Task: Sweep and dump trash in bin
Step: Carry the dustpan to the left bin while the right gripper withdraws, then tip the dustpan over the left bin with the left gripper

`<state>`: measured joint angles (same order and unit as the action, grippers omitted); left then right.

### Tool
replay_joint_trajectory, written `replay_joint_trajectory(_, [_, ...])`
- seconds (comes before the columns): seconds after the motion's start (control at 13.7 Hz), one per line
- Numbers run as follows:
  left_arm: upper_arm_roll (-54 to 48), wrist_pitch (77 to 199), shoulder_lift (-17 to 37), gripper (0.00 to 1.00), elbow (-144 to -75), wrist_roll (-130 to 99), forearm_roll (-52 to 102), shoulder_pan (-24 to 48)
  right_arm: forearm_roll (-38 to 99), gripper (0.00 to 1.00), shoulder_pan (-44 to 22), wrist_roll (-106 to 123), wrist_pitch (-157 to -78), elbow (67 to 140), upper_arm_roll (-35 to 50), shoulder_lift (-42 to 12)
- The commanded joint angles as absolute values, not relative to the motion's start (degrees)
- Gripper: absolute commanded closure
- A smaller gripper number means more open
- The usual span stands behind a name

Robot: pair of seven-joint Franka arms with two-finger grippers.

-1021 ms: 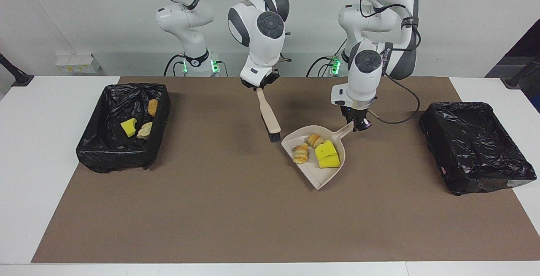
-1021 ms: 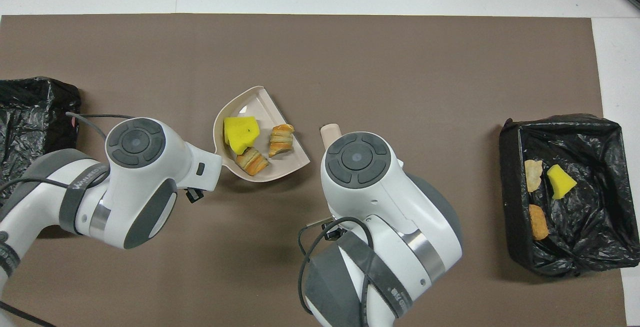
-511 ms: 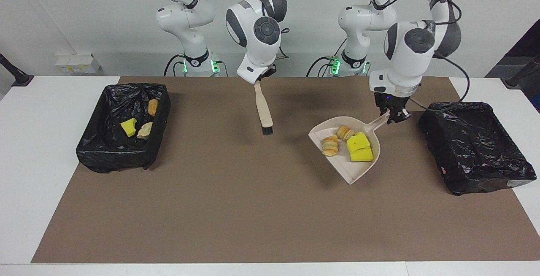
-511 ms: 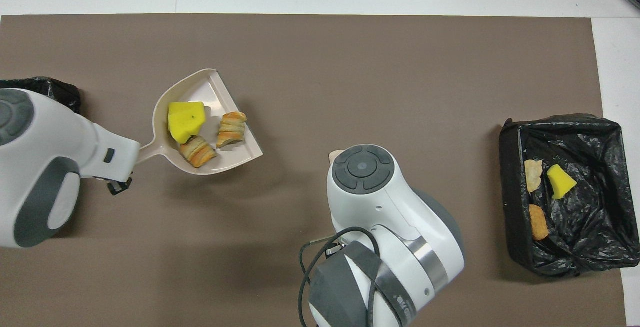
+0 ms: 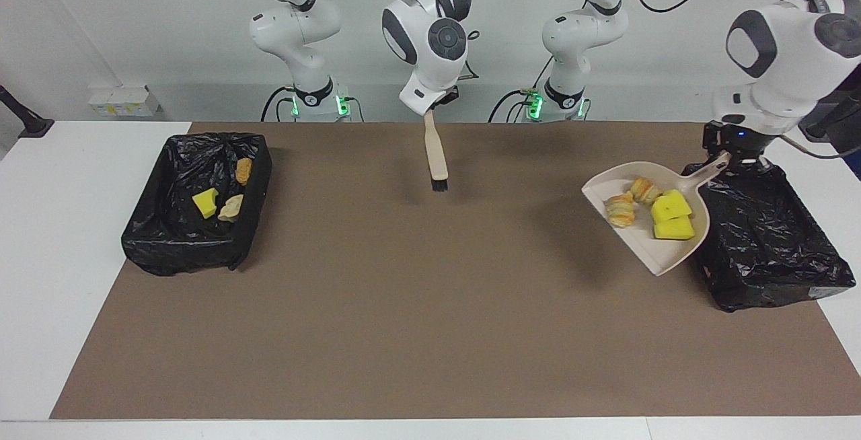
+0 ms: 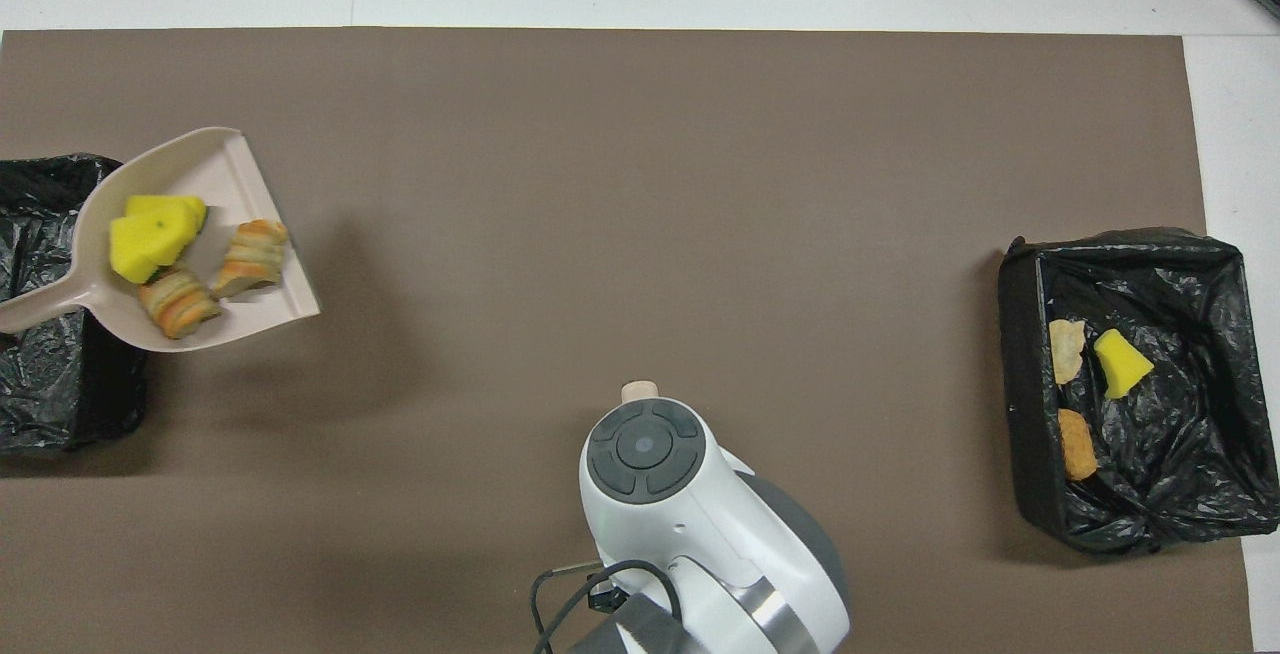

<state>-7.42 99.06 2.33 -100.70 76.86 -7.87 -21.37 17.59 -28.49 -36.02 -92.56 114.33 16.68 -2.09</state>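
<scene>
a: grippers first. our left gripper (image 5: 723, 155) is clamped on the handle of the dustpan (image 5: 662, 255) and holds it up in the air, the handle end over the bin at the left arm's end (image 5: 767, 238), the pan itself over that bin's edge and the brown mat (image 5: 430, 332) beside it.

b: and the right gripper (image 5: 434, 107)?

a: its fingers are pressed together on the top of the brush (image 5: 436, 151), which slants down and forward with its dark bristles over the mat, clear of it, near the robots' edge of the table. in the overhead view we see only the tip of the brush handle (image 6: 639, 392) past the arm's wrist.

b: where is the trash?

a: we count four pieces in the dustpan: two yellow sponge chunks (image 5: 671, 216) lying against each other toward the handle, and two tan croissant-like lumps (image 5: 620, 210) nearer the pan's open lip. the pan looks roughly level.

b: anything in the bins?

a: the bin under the pan handle shows only its black liner. the bin at the right arm's end (image 5: 176, 251) holds a yellow sponge piece (image 5: 206, 202) and two tan lumps (image 5: 232, 208), one beside the sponge and one nearer to the robots. both bins sit on the mat's ends, well apart from each other.
</scene>
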Motion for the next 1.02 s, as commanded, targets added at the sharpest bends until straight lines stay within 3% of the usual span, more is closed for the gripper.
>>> replay_joint_trajectory(0.0, [-8.26,93.35,8.6,1.0,-89.67,80.15,-8.69,-28.27,20.83,1.0,-31.79,-43.47,-97.28,116.8,16.7,-3.15])
replay_joint_trajectory(0.36, [-8.09,88.86,15.37,1.0,-79.12,88.32,-14.3,-38.05,20.83,1.0,-36.56,-46.41,-105.9,119.79,16.61,-7.02])
replay_joint_trajectory(0.58, [-7.91,89.99,15.56,1.0,-78.49,92.62,-19.14,-41.82,20.83,1.0,-36.83,-46.32,-107.93,119.27,16.61,-8.35])
replay_joint_trajectory(0.95, [-8.26,93.94,15.03,1.0,-80.15,93.52,-31.54,-39.38,20.22,1.0,-37.88,-45.88,-110.83,119.44,16.52,-10.81])
